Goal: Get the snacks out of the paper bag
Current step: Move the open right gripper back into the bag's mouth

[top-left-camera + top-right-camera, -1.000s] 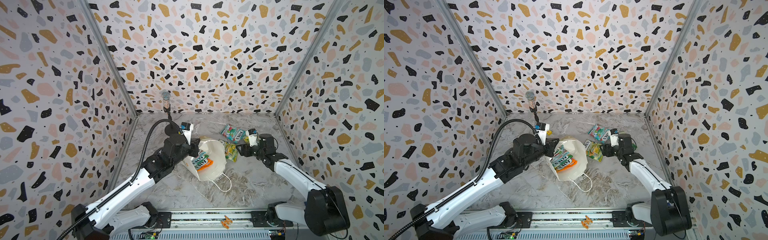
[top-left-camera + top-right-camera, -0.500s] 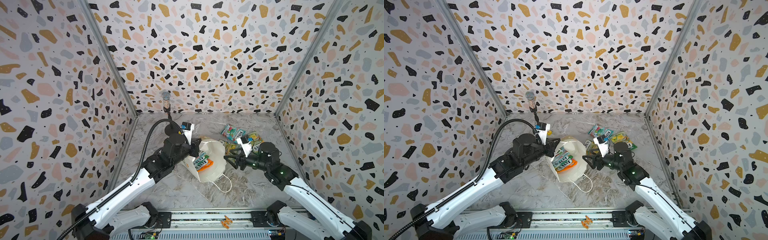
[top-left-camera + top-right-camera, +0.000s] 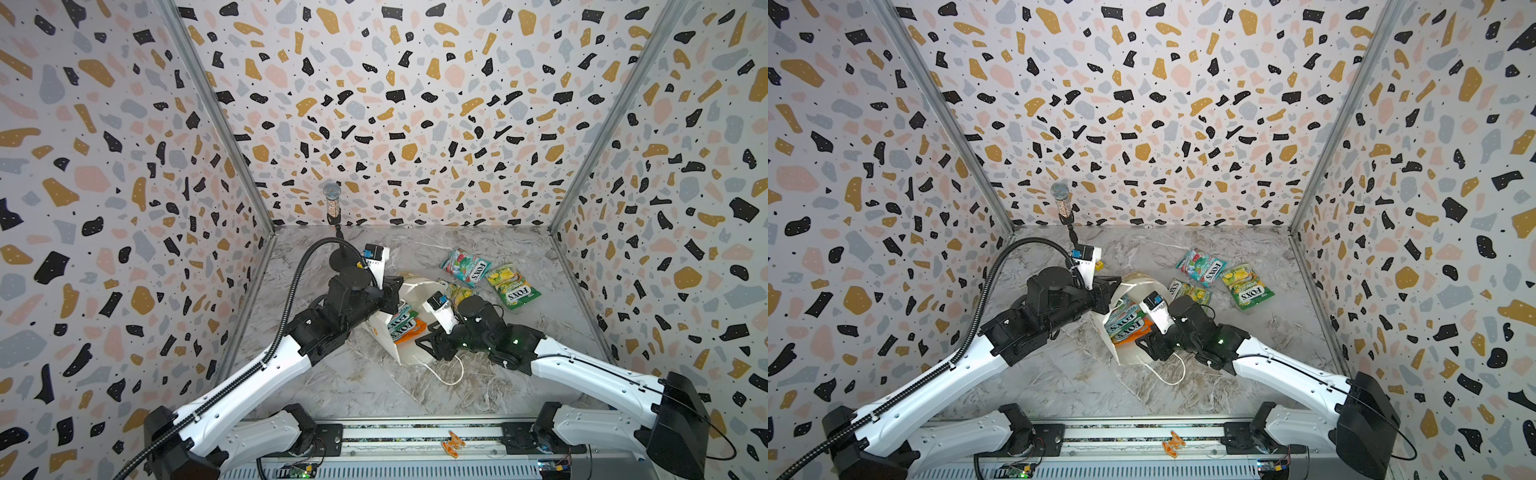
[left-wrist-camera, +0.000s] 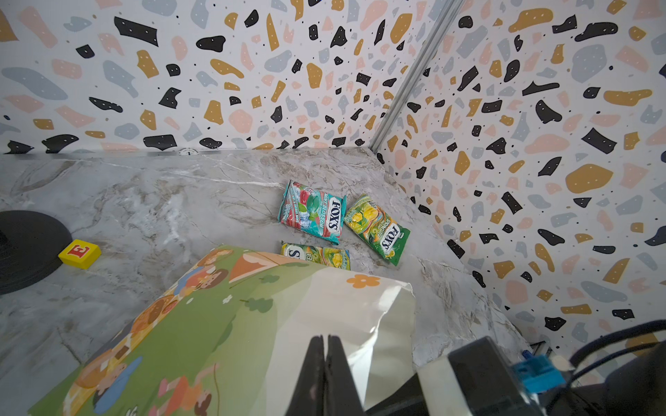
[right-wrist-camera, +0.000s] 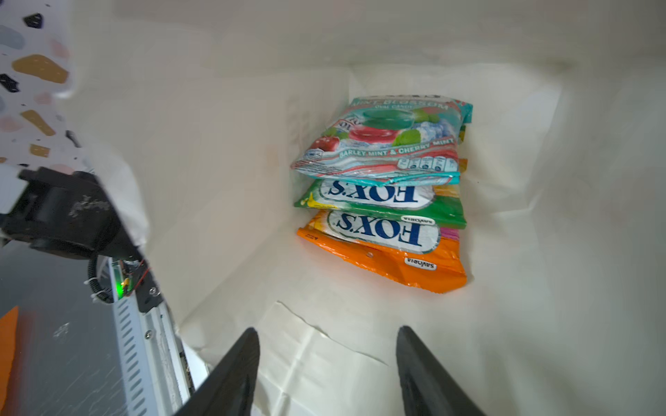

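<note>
The left hand (image 4: pixel 326 340) clamps the paper bag (image 4: pixel 360 306); inside, three stacked "FOX'S" packets (image 5: pixel 382 201), top reading "BARLEY MINT & CHERRY MINT", lower two half covered; right hand (image 5: pixel 326 336) apart.

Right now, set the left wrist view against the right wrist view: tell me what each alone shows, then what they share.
Left wrist only: three packets out on the table: a loose teal packet, a loose green packet and a third packet partly behind the paper bag; a yellow cube; the bag's printed outside; the left pincer, shut on the bag's edge. Right wrist only: the bag's white inside, holding a stacked teal packet over a stacked green packet over an orange packet; the right pincer, open. Both: the paper bag and the speckled wall.
</note>
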Available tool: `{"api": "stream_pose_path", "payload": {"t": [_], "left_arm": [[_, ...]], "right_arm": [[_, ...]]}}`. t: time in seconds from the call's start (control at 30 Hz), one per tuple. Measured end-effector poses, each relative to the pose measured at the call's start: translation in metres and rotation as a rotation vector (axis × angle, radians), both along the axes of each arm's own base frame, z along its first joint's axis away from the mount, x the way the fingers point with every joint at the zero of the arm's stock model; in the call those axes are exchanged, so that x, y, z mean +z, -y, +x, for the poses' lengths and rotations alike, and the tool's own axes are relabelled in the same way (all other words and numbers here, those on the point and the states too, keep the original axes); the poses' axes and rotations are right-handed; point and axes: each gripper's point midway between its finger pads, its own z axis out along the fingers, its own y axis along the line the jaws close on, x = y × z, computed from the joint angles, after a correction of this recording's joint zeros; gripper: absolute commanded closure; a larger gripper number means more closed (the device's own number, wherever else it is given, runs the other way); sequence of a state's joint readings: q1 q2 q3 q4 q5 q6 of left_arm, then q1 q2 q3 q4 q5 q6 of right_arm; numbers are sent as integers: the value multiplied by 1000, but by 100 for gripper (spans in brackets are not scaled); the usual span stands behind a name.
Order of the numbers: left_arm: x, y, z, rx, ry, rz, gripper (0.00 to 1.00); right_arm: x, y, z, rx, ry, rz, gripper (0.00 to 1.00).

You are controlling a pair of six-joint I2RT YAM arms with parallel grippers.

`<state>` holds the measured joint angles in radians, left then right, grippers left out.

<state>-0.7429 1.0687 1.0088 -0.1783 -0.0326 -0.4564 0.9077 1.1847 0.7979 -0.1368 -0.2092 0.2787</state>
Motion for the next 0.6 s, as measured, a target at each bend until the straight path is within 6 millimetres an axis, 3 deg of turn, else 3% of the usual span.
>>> {"api": "stream_pose_path", "payload": {"t": [0.43, 0.6], "left_arm": [[0, 0, 0, -2, -1, 0, 100], [0, 0, 0, -2, -1, 0, 100]], "right_arm": [[-16, -35, 31, -164, -76, 18, 44], [-26, -39, 39, -245, -114, 21, 47]]}}
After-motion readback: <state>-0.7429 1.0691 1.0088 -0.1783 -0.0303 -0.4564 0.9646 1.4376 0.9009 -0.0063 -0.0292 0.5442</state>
